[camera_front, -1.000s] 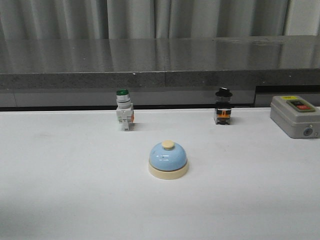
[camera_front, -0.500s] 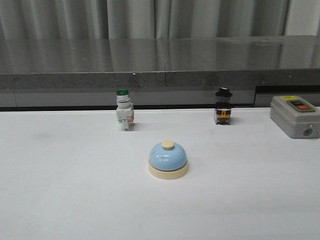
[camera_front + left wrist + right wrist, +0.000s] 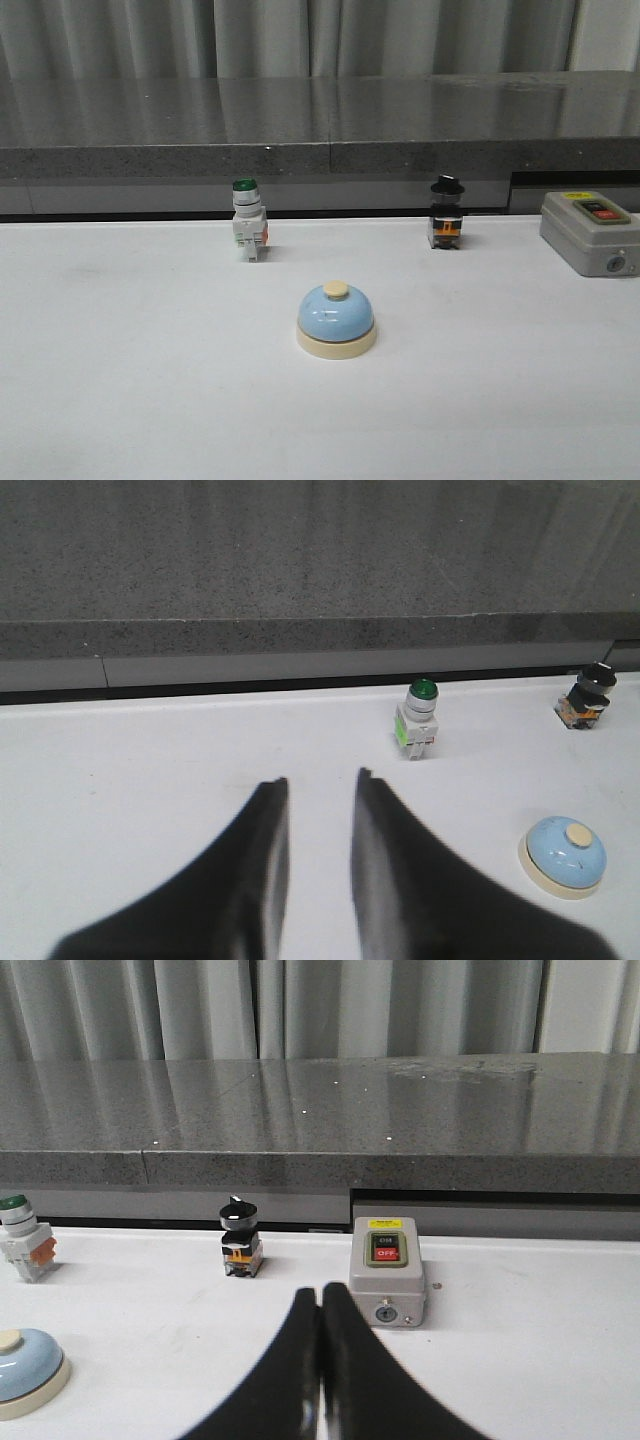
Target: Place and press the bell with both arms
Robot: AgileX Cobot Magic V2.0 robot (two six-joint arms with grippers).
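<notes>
You have the small light-blue dome-shaped desk bell [image 3: 337, 319] with its cream round base and cream push knob standing upright on the white table [image 3: 120, 380], about midway between the left and right edges and nearer the middle than the far edge. Nothing touches it.

Along the far edge you will find three other items. The white push-button switch with a green cap [image 3: 248, 233] stands upright, left of the bell's line. The black selector switch with an orange band [image 3: 446, 213] stands upright, right of the bell's line. The grey control box with a red button [image 3: 590, 232] sits toward the far right corner. All three are well apart from the bell.

Neither arm appears in the front view.

In the left wrist view, your left gripper [image 3: 318, 800] has its black fingers parted, a clear strip of table visible between them, nothing held. It hangs over bare table nearer the left edge, the bell [image 3: 565, 855] well apart from it.

In the right wrist view, your right gripper [image 3: 320, 1305] has its fingers pressed together with only a thin seam between, holding nothing. The grey box [image 3: 387, 1287] lies just beyond its fingertips; the bell [image 3: 25, 1369] is partly cut off at the picture's edge.
</notes>
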